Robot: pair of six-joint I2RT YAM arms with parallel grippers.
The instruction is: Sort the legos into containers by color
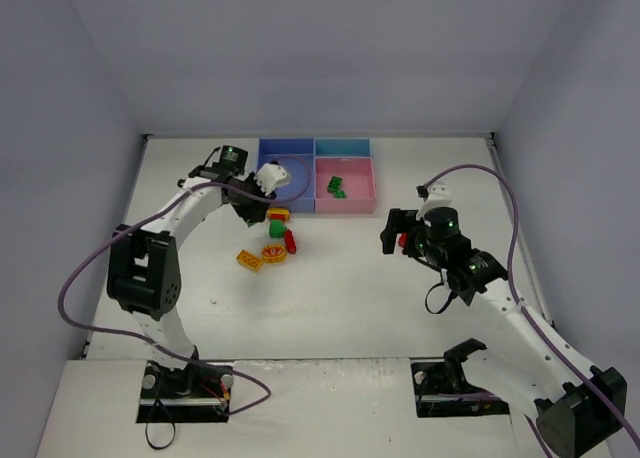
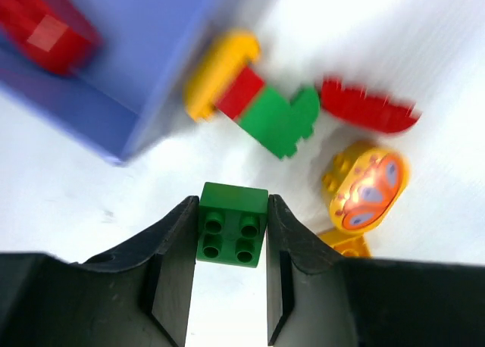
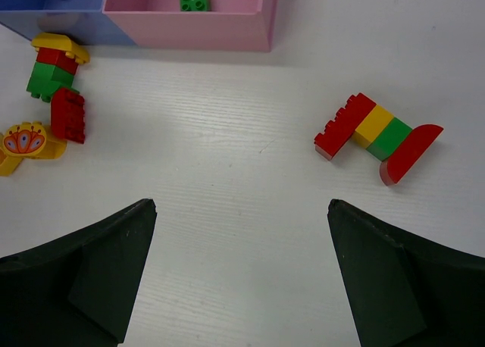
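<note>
- White bench (image 1: 350,308) walled in by pale grey-blue panels (image 1: 320,58) carries everything.
- One green lego (image 2: 233,229), a square four-stud brick, sits studs-up between the two dark fingers of the left claw (image 2: 233,211). Both fingers press flat against its opposite sides, pinching it. It hangs above the bench.
- Just beyond that brick lies a yellow-red-green stack (image 2: 250,101) tipped on its side, close to the outer corner of the blue tray (image 2: 151,67).
- Beside the stack is a loose red lego (image 2: 367,108), and nearer the wrist camera a round yellow piece (image 2: 367,184) with a printed face, leaning on another yellow brick.
- Inside the blue tray shows a blurred red brick (image 2: 45,32).
- Joined to the blue tray's right side is the pink tray (image 1: 345,206), which holds green bricks (image 1: 336,186). Behind the pink tray sits the narrow teal tray (image 1: 343,146).
- Well apart from the left-hand group, to the right on open bench, lies a joined row (image 3: 379,135) of red, yellow, green and a rounded red piece.
- Right claw (image 3: 241,203) hovers over bare bench short of that row, its fingers spread wide with nothing between them.
</note>
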